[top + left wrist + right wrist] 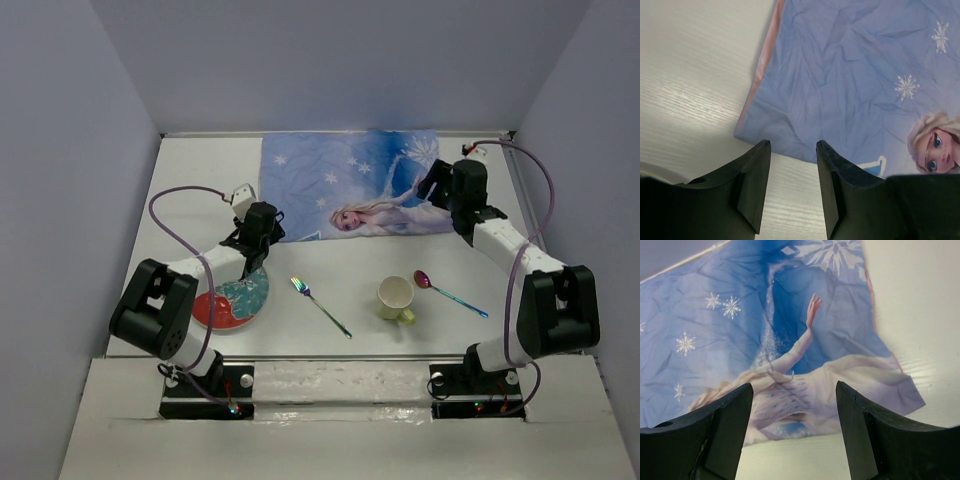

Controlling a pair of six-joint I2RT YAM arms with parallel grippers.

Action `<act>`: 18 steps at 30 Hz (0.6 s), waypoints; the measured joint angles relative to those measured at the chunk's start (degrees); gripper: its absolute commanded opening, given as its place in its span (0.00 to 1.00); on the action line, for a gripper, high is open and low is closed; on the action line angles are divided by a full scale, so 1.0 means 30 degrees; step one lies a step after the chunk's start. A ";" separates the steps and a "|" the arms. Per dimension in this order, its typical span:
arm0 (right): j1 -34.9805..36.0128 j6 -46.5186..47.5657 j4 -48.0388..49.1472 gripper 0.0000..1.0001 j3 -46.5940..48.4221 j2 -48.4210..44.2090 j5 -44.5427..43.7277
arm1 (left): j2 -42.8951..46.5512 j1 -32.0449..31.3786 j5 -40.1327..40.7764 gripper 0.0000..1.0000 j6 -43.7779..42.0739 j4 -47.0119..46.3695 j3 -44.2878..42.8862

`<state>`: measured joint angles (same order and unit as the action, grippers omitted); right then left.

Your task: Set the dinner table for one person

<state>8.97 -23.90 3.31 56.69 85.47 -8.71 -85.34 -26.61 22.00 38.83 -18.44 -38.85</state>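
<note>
A blue cartoon-printed placemat (350, 185) lies flat at the back of the white dinner table (200, 170). My left gripper (268, 232) is open and empty just above the mat's near left corner (747, 131). My right gripper (432, 190) is open and empty over the mat's near right corner (905, 400). A teal and red plate (235, 300) lies under my left arm. A rainbow fork (320, 306), a pale yellow mug (396, 298) and a purple-bowled spoon (450, 292) lie in the front half.
Grey walls close the table at the back and both sides. The arm bases (330, 385) sit at the near edge. Cables loop beside each arm.
</note>
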 measured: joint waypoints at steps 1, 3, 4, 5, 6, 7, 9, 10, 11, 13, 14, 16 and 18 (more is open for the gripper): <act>0.0000 -0.0036 0.0102 0.72 -0.0401 -0.0328 0.0175 | -0.0262 0.0233 0.0044 0.52 0.0000 0.0248 -0.0262; 0.0000 -0.0124 0.0073 0.72 -0.1078 -0.0699 0.0605 | -0.0619 0.0510 0.0109 0.52 0.0000 0.0481 -0.0627; 0.0000 -0.0182 0.0095 0.73 -0.1537 -0.0845 0.0911 | -0.0918 0.0648 0.0117 0.51 0.0000 0.0699 -0.0933; 0.0000 -0.0204 0.0087 0.73 -0.1829 -0.0889 0.1071 | -0.1333 0.0816 0.0182 0.51 -0.0007 0.0918 -0.1282; 0.0000 -0.0240 0.0015 0.74 -0.2324 -0.0991 0.1275 | -0.1530 0.0896 0.0211 0.51 -0.0007 0.1005 -0.1450; -0.0029 -0.0255 0.0007 0.81 -0.2637 -0.1013 0.1392 | -0.1763 0.0954 0.0255 0.51 0.0000 0.1151 -0.1610; -0.0102 -0.0284 -0.0087 0.82 -0.3045 -0.1013 0.1588 | -0.1938 0.0984 0.0299 0.52 0.0000 0.1632 -0.1690; -0.0197 -0.0255 -0.0087 0.82 -0.3235 -0.1013 0.1785 | -0.1938 0.0991 0.0313 0.52 0.0000 0.1829 -0.1690; -0.0321 -0.0284 -0.0087 0.82 -0.3351 -0.0998 0.1931 | -0.1938 0.0984 0.0328 0.52 0.0000 0.2018 -0.1690; -0.0663 -0.0364 0.0000 0.82 -0.3614 -0.0896 0.2142 | -0.2018 0.0984 0.0328 0.52 0.0000 0.2266 -0.1705; -0.0801 -0.0459 0.0109 0.82 -0.3745 -0.0794 0.2193 | -0.2171 0.0991 0.0321 0.53 -0.0015 0.2637 -0.1836; -0.1005 -0.0546 0.0364 0.82 -0.4167 -0.0619 0.2251 | -0.2754 0.0984 0.0386 0.53 -0.0087 0.3067 -0.2266; -0.1188 -0.0546 0.0372 0.82 -0.4670 -0.0597 0.2251 | -0.3417 0.0984 0.0488 0.53 -0.0211 0.3453 -0.2820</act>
<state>5.41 -25.54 4.43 42.68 83.68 -1.96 -95.59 -23.66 23.46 38.20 -8.08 -47.31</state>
